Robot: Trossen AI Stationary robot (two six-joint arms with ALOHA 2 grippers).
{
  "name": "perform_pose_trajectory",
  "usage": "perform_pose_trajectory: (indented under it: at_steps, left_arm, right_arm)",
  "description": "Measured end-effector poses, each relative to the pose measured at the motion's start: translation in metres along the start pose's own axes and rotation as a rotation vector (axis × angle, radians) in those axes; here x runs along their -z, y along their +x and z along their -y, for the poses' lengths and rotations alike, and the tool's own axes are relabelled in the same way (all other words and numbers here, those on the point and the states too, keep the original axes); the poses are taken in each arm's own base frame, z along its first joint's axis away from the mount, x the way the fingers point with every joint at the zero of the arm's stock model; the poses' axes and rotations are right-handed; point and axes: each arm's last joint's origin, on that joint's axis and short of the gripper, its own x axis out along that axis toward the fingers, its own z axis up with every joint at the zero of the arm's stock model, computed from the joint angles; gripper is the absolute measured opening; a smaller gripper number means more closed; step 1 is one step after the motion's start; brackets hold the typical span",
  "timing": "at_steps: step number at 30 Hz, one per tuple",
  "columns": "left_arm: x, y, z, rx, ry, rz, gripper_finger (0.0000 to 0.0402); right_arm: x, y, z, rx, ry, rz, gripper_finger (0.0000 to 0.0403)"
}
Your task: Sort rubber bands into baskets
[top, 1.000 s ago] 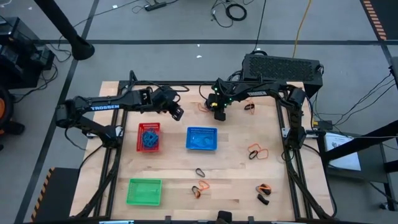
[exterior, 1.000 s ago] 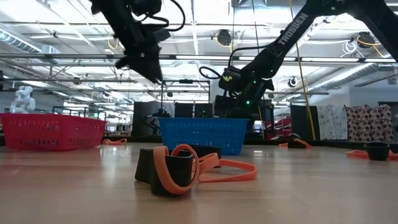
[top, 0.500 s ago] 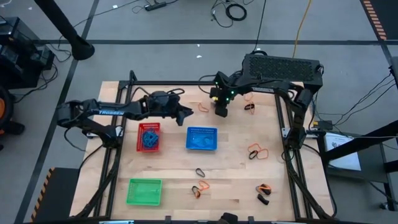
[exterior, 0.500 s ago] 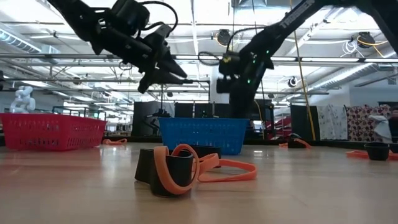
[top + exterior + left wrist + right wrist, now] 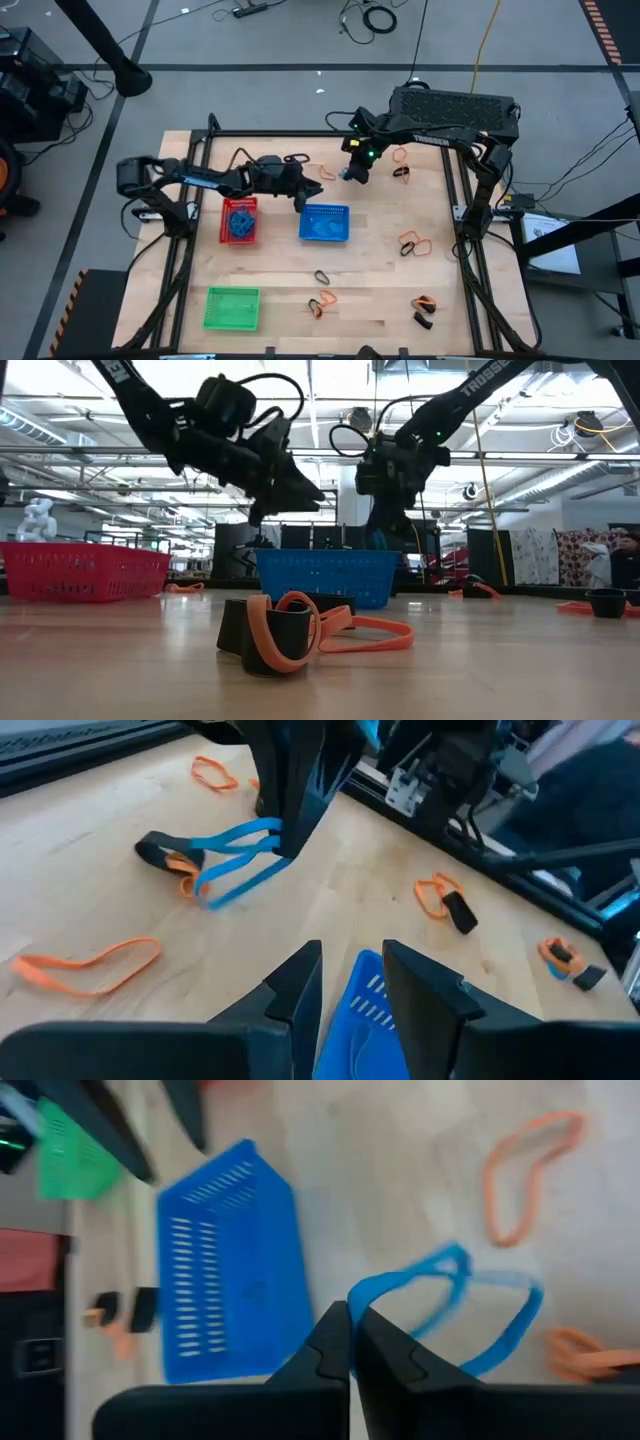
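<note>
Three baskets stand on the table: red [image 5: 240, 220] holding blue bands, blue [image 5: 325, 223] and green [image 5: 232, 307]. My right gripper [image 5: 350, 1335] hangs beyond the blue basket's far edge, shut on a blue rubber band [image 5: 235, 865]. The band's free end hangs in the air above the table. My left gripper [image 5: 350, 980] hovers open over the blue basket's far left corner, pointing nearly level toward the right gripper, with nothing between its fingers. My right gripper pinches the blue band at one end of its loop [image 5: 368, 1295] between its two shut fingers, slanting down from above. The band hangs below the fingers in stretched loops, and its lower end [image 5: 205, 892] is clear of the table.
Loose orange bands lie at the far side [image 5: 400, 155] and toward the right edge [image 5: 414, 243]. A black band [image 5: 322, 276] and orange-and-black ones [image 5: 322, 303] [image 5: 424, 303] lie near the front. Frame rails run along both sides.
My left gripper has sunk and gone toward the table's right, from beyond the red basket to the blue basket's far left corner. It has tipped from pointing steeply down to nearly level. My right gripper has risen from the table and rolled.
</note>
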Motion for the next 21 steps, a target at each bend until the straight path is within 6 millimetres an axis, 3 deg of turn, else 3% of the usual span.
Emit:
perform_pose_trajectory:
  at_steps: [5,14,21]
  left_arm:
    - [0.007,0.006,-0.004,-0.013,0.063,-0.018,0.0114]
    - [0.004,0.007,-0.007,-0.136,0.364,0.027,0.0114]
    - [-0.003,0.007,-0.008,-0.215,0.389,0.079,0.0114]
  right_arm:
    - [-0.002,0.000,-0.002,-0.073,0.020,0.019,0.0000]
    - [-0.008,-0.001,-0.009,-0.287,0.060,0.060,0.0000]
    - [-0.009,0.001,-0.012,-0.305,0.066,0.065,0.0000]
